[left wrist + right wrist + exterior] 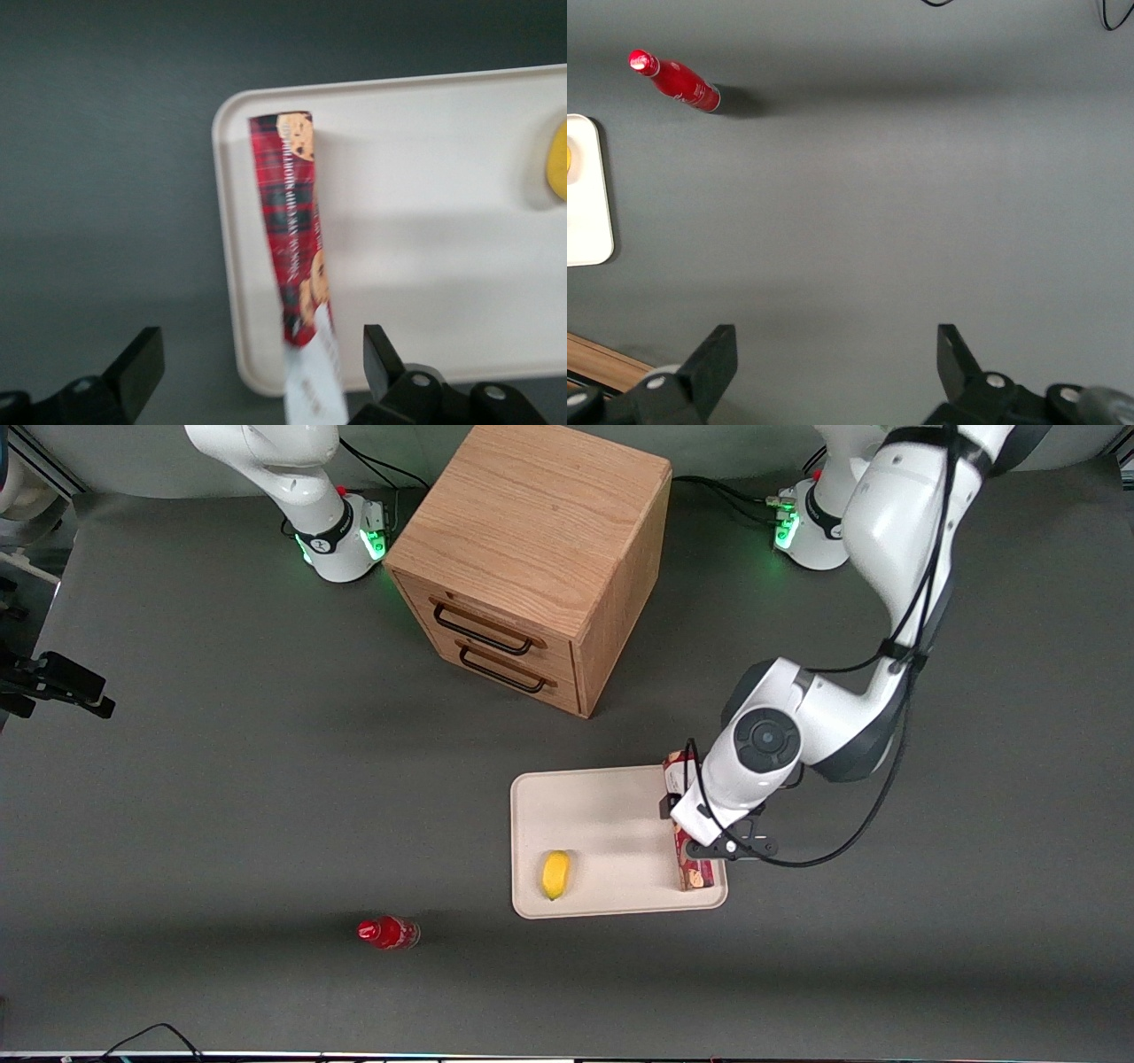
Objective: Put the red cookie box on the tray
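Release step: the red cookie box [297,239] lies along the tray [602,815] edge nearest the working arm's table end; the gripper [257,372] is spread wide above it, gripping nothing. Retreat upward is called for.

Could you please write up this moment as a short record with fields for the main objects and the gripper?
red cookie box: lying along one short edge of the tray, its white end poking past the tray's rim
tray: flat on the table, nearer the front camera than the wooden cabinet
gripper: open, above the box's white end, fingers apart on either side and not touching it
yellow fruit: on the tray, apart from the box
red bottle: on the table, off the tray
wooden cabinet: both drawers shut
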### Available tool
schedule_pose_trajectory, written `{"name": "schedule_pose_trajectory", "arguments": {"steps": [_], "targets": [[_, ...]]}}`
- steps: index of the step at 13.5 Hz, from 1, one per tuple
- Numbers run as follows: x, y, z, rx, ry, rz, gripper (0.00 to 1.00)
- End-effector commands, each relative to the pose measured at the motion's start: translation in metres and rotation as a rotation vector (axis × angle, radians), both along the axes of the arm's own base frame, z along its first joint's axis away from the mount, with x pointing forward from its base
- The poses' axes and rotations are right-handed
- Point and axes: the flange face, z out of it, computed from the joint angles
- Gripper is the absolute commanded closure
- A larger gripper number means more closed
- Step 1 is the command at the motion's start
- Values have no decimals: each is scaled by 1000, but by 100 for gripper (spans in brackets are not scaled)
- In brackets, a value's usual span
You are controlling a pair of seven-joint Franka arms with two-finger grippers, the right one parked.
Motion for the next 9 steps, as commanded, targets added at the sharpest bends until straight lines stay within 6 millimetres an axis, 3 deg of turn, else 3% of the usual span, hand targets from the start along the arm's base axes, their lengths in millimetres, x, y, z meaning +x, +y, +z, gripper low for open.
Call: {"name": "schedule_pose_trajectory", "arguments": {"steps": [1, 2, 3, 5, 7, 9], "targets": [[-21, 52, 98, 29, 39, -83, 0], [-26, 82, 130, 23, 62, -97, 0], [-35, 125, 171, 25, 76, -121, 0], [-56, 186, 214, 33, 119, -146, 0], [-80, 223, 247, 42, 127, -87, 0], [-100, 255, 249, 34, 100, -44, 0]]}}
